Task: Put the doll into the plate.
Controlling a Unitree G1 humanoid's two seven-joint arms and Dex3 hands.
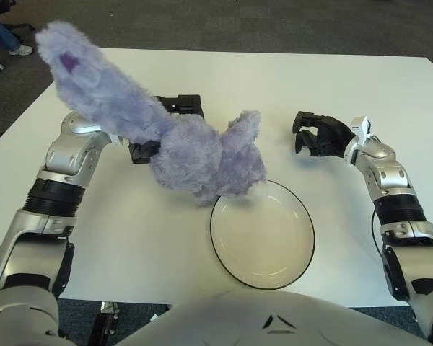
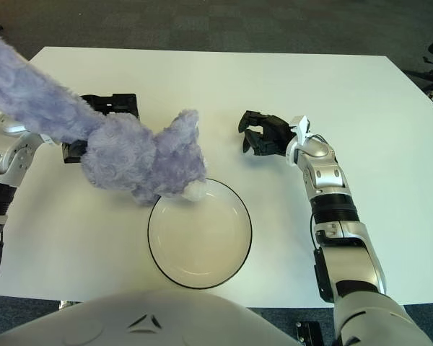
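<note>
A fluffy purple doll (image 1: pixel 195 155) hangs in the air, its body just above the far left rim of the plate (image 1: pixel 303 249) and its long end sticking up to the far left. My left hand (image 1: pixel 159 130) is shut on the doll from behind, mostly hidden by the fur. The plate is white with a dark rim and sits near the table's front edge. My right hand (image 1: pixel 314 135) shows to the right of the doll, above the table, with curled fingers holding nothing.
The white table (image 1: pixel 289 79) stretches far behind the plate. Dark carpet lies beyond it, and a person's shoe (image 1: pixel 16 49) shows at the far left corner.
</note>
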